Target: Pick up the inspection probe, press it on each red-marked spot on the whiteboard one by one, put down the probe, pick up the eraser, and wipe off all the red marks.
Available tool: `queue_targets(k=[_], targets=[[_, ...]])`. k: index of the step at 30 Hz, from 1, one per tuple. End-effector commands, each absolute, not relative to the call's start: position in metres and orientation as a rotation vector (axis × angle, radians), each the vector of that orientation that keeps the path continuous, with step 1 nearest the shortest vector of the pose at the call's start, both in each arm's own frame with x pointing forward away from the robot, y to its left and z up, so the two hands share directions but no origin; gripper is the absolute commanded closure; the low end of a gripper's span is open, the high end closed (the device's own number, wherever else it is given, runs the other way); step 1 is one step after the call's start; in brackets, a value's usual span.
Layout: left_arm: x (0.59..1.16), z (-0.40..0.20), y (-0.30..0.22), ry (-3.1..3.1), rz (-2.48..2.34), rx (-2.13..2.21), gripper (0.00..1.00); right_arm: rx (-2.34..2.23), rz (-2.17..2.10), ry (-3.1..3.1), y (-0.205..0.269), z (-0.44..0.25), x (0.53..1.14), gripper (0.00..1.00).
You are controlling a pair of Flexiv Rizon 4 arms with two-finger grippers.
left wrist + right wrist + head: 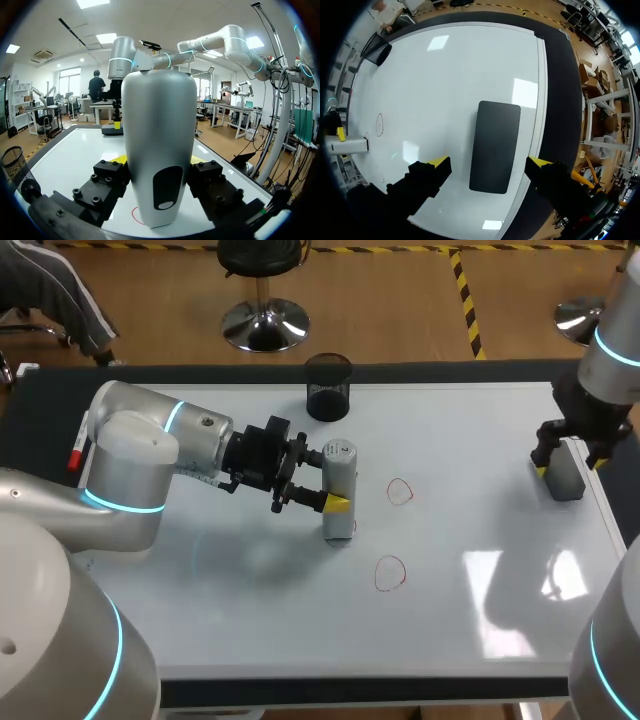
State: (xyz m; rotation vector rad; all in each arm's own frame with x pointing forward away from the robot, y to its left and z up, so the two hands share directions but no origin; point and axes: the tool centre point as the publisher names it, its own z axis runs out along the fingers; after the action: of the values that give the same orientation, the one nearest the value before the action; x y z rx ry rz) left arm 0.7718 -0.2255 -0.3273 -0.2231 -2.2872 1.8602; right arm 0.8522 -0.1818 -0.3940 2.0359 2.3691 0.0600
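Note:
The inspection probe [340, 490], a pale grey cylinder, stands upright with its base on the whiteboard [470, 430]. My left gripper [330, 480] is shut on it from both sides, as the left wrist view shows: the probe [159, 150] fills the gap between the fingers [107, 172]. A red arc [134, 215] shows at the probe's base. Two red rings [400, 491] [390, 573] lie to its right. The dark eraser [495, 145] lies near the board's right edge, under my right gripper [489, 162], which is open above it and astride it.
A black mesh cup [328, 386] stands at the board's far edge, behind the probe. A red marker [75, 450] lies on the black table margin at the left. The board's right edge [600, 500] runs just beside the eraser [565, 472].

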Motion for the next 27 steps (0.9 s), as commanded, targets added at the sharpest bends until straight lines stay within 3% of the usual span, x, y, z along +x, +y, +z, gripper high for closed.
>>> queue_targets(k=[1, 27], targets=[[0.771, -0.333, -0.225, -2.287, 1.860, -0.222, 1.00, 2.028, 0.046, 2.364, -0.179, -0.399, 0.853, 0.00], [0.771, -0.333, -0.225, -2.287, 1.860, -0.222, 1.00, 2.032, 0.016, 2.318, -0.180, -0.416, 0.857, 0.02]])
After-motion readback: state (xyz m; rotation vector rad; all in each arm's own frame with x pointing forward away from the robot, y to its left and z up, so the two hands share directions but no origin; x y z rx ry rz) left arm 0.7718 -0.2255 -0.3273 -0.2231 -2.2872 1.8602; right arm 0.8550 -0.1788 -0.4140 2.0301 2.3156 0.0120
